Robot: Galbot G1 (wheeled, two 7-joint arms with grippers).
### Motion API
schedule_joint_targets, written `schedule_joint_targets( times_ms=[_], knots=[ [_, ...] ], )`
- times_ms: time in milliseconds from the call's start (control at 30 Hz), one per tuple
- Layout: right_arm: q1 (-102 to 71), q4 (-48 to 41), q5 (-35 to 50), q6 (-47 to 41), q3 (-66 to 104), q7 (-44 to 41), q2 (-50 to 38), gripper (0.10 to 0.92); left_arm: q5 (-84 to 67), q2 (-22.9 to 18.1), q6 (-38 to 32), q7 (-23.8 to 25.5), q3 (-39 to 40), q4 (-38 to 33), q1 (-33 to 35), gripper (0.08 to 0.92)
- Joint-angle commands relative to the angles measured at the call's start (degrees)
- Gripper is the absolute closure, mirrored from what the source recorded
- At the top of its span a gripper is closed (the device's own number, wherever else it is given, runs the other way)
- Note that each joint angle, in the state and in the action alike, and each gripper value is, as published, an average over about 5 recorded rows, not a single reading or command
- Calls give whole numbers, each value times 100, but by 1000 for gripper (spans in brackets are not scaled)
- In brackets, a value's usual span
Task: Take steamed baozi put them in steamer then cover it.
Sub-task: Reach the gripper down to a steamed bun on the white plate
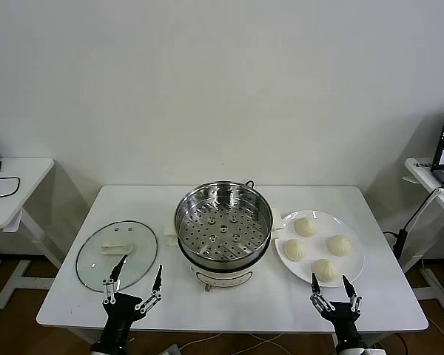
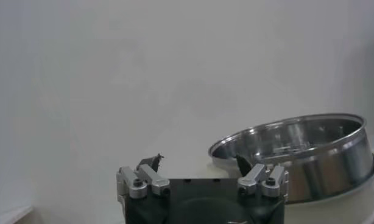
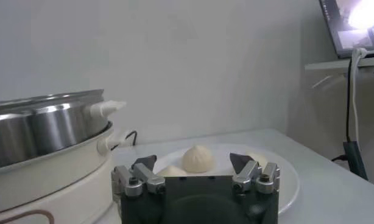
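Both my arms wait at the near edge of the table, jaws wide open and holding nothing.

My left gripper (image 1: 138, 284) hovers by the glass lid (image 1: 117, 255); my right gripper (image 1: 331, 287) sits just short of the white plate (image 1: 355, 268), which carries four buns (image 1: 325, 269). Between lid and plate, farther in on the table (image 1: 266, 296), stands the steel steamer (image 1: 223, 225), uncovered, its holed tray bare.

Cream-white baozi (image 1: 305, 227) on white plate (image 1: 355, 268); shiny perforated steamer (image 1: 223, 222).
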Motion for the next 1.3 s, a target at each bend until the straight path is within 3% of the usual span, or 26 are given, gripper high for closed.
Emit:
schedule_joint_targets(
  times_ms=[33, 367, 567, 767, 900, 1067, 1300],
  knots=[
    [170, -19, 3, -67, 20, 94, -79, 203, 15, -13, 12, -13, 21, -51, 23, 177],
    [2079, -394, 765, -1106, -221, 521, -705, 203, 36, -60, 50, -60, 115, -226, 81, 177],
    [4036, -1536, 1340, -1347, -995, 703, -1149, 203, 40, -74, 73, -78, 172, -307, 88, 177],
    [5863, -3051, 1663, -1385, -2039, 263, -1425, 203, 40, -83, 77, -90, 202, -340, 106, 177],
    [6690, -3910, 1866, -1514, -2796, -645, -1671, 203, 39, -81, 80, -99, 206, -366, 120, 177],
    [7425, -4516, 1806, -1762, -3770, -2599, -2231, 203, 38, -61, 87, -109, 227, -392, 125, 177],
    [8880, -5538, 846, -1614, -5051, -5646, -2566, 203, 38, -53, 102, -119, 265, -406, 128, 177]
  ],
)
